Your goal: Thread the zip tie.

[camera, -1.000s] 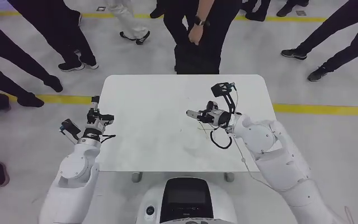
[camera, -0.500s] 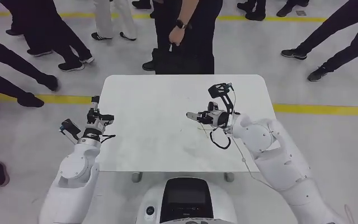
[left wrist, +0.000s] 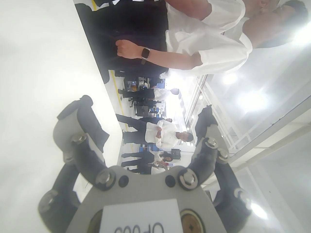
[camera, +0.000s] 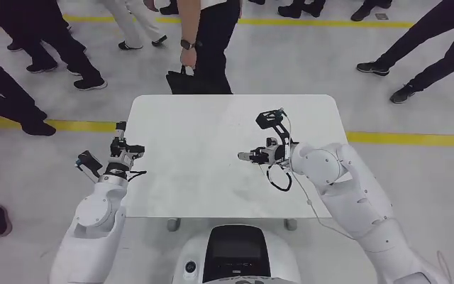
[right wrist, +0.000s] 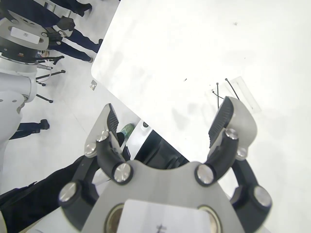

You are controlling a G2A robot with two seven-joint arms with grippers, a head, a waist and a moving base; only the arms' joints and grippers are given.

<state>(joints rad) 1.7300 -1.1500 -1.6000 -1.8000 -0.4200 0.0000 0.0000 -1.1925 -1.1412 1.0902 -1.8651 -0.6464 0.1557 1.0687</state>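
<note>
Zip ties (right wrist: 218, 95): black, crossed, on table (right wrist: 170, 25) | right gripper (right wrist: 167, 109): spread, near them (white label (right wrist: 160, 215) on base) | left gripper (left wrist: 144, 106): spread

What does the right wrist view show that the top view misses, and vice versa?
The right wrist view adds thin black zip ties lying on the table by a clear plastic strip, just past the open right gripper. The top view adds the black cable loop at the right arm's wrist. Both share the white table, the right gripper over it and the left gripper at its edge.
</note>
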